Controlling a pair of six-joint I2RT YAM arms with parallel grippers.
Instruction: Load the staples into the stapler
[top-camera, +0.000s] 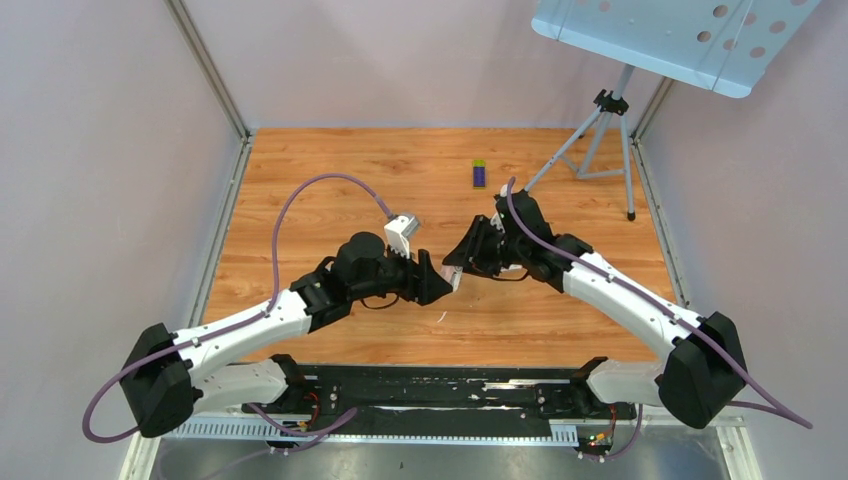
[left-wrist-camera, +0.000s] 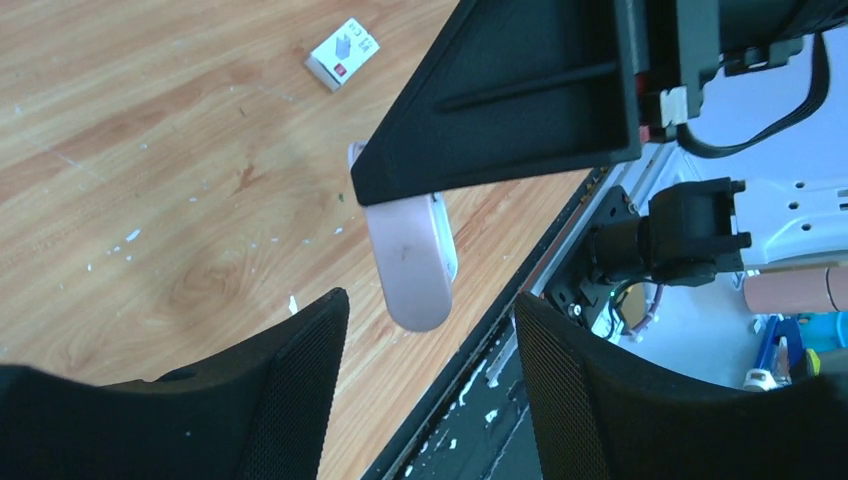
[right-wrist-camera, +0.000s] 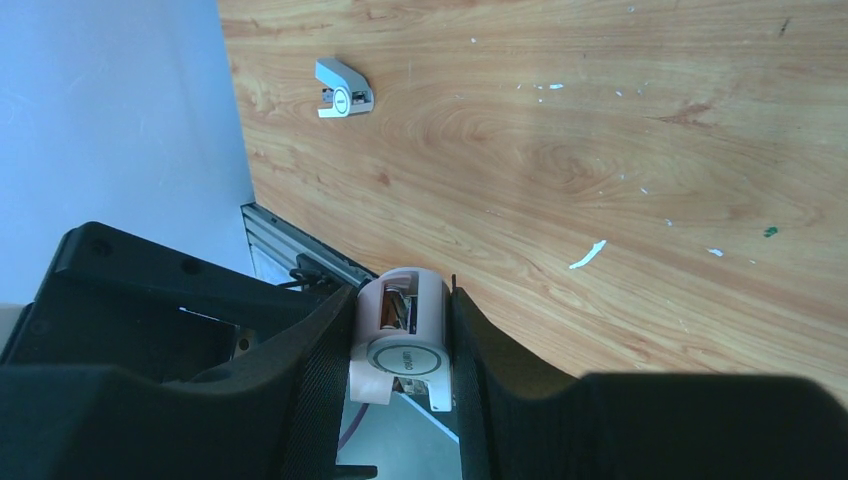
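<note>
Over the table's (top-camera: 300, 180) middle, toward its near edge, my right gripper (right-wrist-camera: 400, 335) clamps the pink stapler (left-wrist-camera: 410, 260). My left gripper (left-wrist-camera: 430, 305) gapes wide, facing its tip. The staples I cannot locate.

- Top cam sits high up behind the black-and-white robot arms (top-camera: 250, 325), looking down and forward over the whole orange-brown wooden bench (top-camera: 330, 170). It's fairly far off, with the arm bases along its bottom edge.
- Left wrist cam is super close, peering out between its own black jaws, slanted toward the bench's near edge.
- Right wrist cam is just as tight, looking past its jaws at the wood.
- Both wrist cams catch the same pale pink plastic stapler (left-wrist-camera: 412, 262).
</note>
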